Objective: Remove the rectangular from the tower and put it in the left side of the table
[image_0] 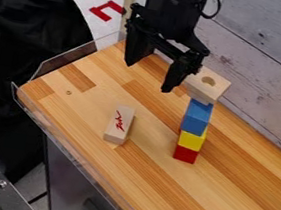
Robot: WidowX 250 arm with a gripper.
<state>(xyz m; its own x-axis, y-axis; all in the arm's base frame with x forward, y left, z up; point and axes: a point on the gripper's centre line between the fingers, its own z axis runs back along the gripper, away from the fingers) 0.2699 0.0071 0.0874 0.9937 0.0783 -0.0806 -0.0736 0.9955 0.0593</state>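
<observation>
The black gripper (148, 77) hangs over the upper middle of the table, its two fingers spread wide with nothing between them. Just right of its right finger is the tower: a pale wooden block with a round hole (206, 83) on top, then a blue block (196, 117), a yellow block (191, 140) and a red block (185, 154) at the bottom. The top block juts out past the blue one. Left of the tower, a pale rectangular block with red marks (119, 124) lies on the wooden table (96, 104).
A low transparent rim (83, 161) runs along the table's left and front-left edges. A grey plank wall (264, 72) stands behind the table at the right. Black cloth (23, 52) hangs beyond the left edge, and something pale shows at the lower right corner.
</observation>
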